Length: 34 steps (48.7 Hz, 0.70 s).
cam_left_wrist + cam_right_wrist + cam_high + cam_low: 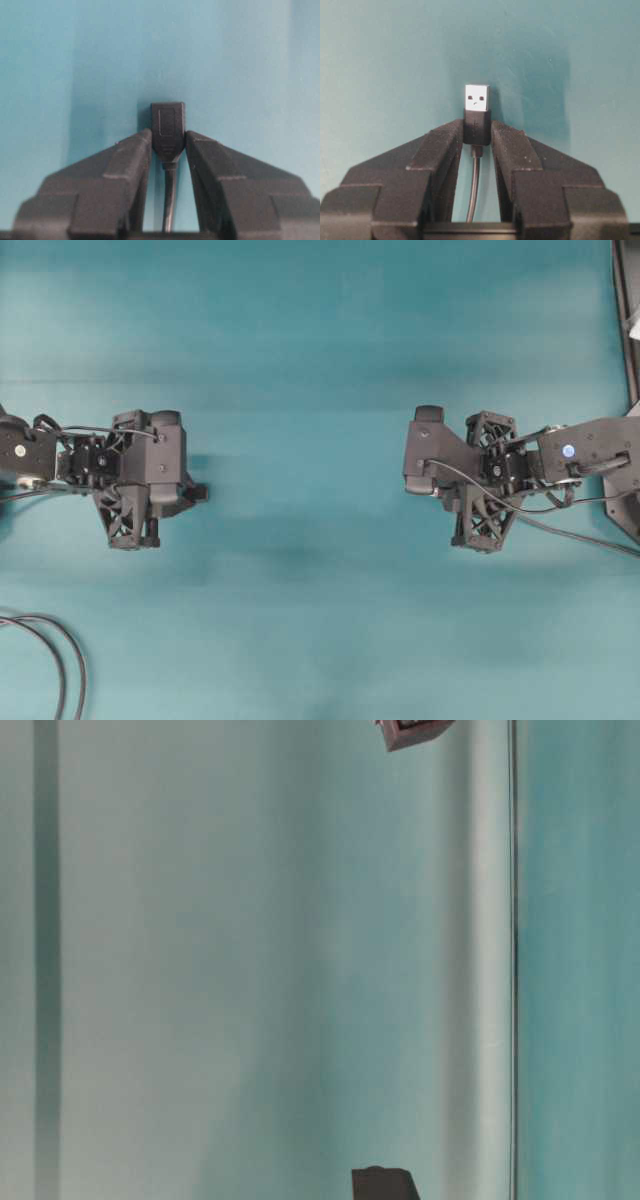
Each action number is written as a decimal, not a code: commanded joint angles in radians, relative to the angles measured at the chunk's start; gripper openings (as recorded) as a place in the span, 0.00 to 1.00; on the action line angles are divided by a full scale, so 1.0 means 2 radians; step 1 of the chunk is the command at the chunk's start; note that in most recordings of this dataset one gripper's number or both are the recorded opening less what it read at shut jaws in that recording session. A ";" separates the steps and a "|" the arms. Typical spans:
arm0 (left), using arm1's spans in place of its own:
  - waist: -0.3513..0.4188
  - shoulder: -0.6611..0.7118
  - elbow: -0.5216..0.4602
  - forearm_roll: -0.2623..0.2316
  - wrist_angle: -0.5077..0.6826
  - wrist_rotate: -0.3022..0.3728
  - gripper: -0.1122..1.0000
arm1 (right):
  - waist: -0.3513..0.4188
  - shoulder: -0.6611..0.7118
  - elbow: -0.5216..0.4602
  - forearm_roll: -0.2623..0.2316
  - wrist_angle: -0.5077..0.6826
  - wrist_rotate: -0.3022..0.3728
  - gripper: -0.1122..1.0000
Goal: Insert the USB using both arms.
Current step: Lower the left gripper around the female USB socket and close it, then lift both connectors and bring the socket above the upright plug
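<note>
USB (477,98) is on the right side, but going from the left: the left gripper (168,142) has its fingers (127,160) closed narrow on the black socket end (168,127) of a thin cable. The right gripper (477,127) clamps the dark body of the plug — its silver tip sticks out past the fingertips. Both arms face each other, well apart, over the teal table (310,360); looped dark cables (60,655) lie at the lower left.

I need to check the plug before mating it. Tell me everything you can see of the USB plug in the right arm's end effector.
The USB plug has a silver metal tip with two small dark square holes on its face and a short dark body. A thin dark cable runs back from it between the fingers. The right end effector is shut on the dark body, one finger on each side, with the tip sticking out forward over the teal surface.
</note>
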<state>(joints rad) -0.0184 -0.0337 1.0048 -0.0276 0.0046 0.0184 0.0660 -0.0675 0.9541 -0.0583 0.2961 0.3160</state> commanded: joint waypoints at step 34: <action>-0.008 -0.020 -0.052 -0.006 0.008 -0.067 0.30 | 0.011 -0.037 -0.031 -0.016 0.024 -0.002 0.27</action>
<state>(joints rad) -0.0261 -0.0414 0.9265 -0.0383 0.0184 -0.0982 0.0828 -0.0920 0.9219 -0.0782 0.3267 0.3083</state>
